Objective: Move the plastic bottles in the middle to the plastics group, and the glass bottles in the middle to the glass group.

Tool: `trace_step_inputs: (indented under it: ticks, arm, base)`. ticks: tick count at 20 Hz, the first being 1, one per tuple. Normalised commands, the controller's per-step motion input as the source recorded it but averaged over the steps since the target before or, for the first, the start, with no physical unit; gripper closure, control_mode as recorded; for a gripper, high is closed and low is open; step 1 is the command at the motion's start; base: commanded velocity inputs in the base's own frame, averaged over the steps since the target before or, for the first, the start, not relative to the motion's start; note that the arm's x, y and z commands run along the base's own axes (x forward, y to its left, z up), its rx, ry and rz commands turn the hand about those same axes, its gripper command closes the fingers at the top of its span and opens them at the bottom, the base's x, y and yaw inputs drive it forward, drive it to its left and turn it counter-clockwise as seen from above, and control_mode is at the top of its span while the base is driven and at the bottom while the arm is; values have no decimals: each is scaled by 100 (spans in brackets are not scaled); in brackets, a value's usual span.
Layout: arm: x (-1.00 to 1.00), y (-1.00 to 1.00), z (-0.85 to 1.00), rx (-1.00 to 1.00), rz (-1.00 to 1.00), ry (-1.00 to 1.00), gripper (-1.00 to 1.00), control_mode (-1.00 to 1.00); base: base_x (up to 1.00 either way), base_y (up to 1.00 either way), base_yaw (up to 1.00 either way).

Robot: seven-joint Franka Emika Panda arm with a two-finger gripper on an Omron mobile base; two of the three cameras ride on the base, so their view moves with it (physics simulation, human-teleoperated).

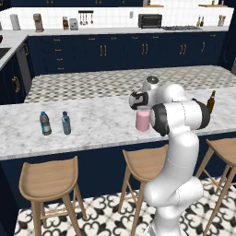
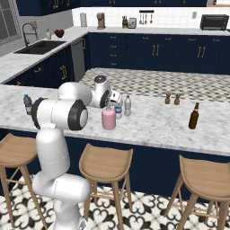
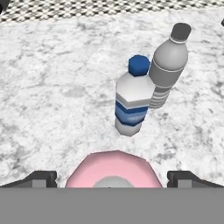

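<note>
On the marble table (image 2: pixel 152 123), the pincer (image 3: pixel 113 177) gapes wide astride the opaque pink glass bottle (image 2: pixel 108 117); nothing sorted yet, both clear water bottles (image 3: pixel 131 103) wait.

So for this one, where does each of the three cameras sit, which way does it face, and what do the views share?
Left base view: behind the arm to its left, looking forward and down over the marble counter; the white arm rises at lower right, partly covering the pink bottle.
Right base view: behind to its right, facing the same counter; arm at lower left, brown bottle further right.
Hand view: on the hand, looking down along the open gripper at the pink bottle's top, with two water bottles beyond.
Shared: the pink bottle appears in all three.
</note>
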Motion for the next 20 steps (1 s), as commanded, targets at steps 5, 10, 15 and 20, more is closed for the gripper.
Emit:
trace_step_inputs:
  ticks: [5,10,15,20]
  arm:
    - [0,0,-5,0,0,-1,-100,-100]
    - [-12,0,0,0,0,-6,-100,-100]
    - [-19,0,0,0,0,-17,-100,-100]
    - [-11,0,-17,0,0,-4,-100,-100]
  base:
    - [0,0,0]
    - [0,0,0]
    - [0,0,0]
    - [0,0,0]
